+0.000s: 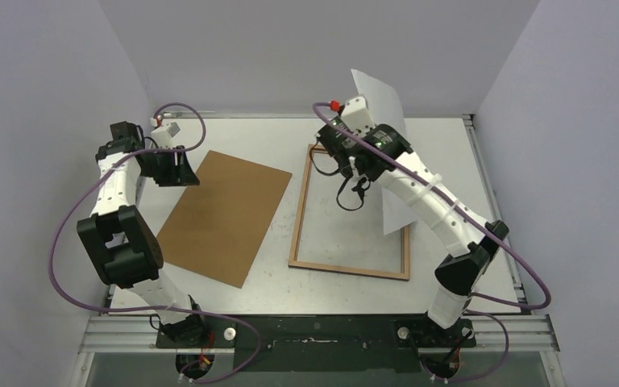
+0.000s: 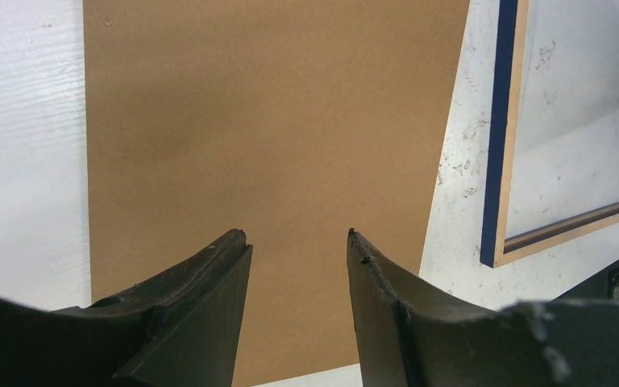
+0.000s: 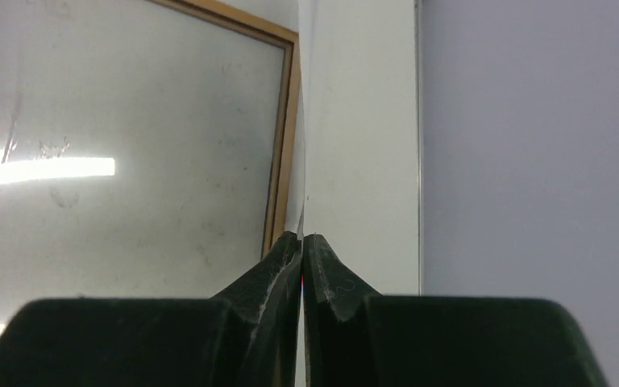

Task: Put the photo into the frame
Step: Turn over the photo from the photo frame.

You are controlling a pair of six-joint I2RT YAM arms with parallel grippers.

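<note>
The frame [image 1: 299,211] lies flat at the table's middle, its wood-brown side up; a blue outer edge shows in the left wrist view [image 2: 499,137]. The photo [image 1: 383,101] stands on edge over the frame's right side, plain white back toward the camera. My right gripper [image 3: 301,236] is shut on the photo, which shows only as a thin edge-on line [image 3: 303,121] beside the frame's right rail [image 3: 278,161]. Far left, my left gripper [image 1: 179,171] hangs open over the brown backing board, nothing between its fingers [image 2: 226,258].
A flat brown backing board [image 1: 224,214] lies left of the frame, angled, filling most of the left wrist view [image 2: 274,121]. Walls close the table at the back and both sides. A metal rail [image 1: 314,330] carries both arm bases at the near edge.
</note>
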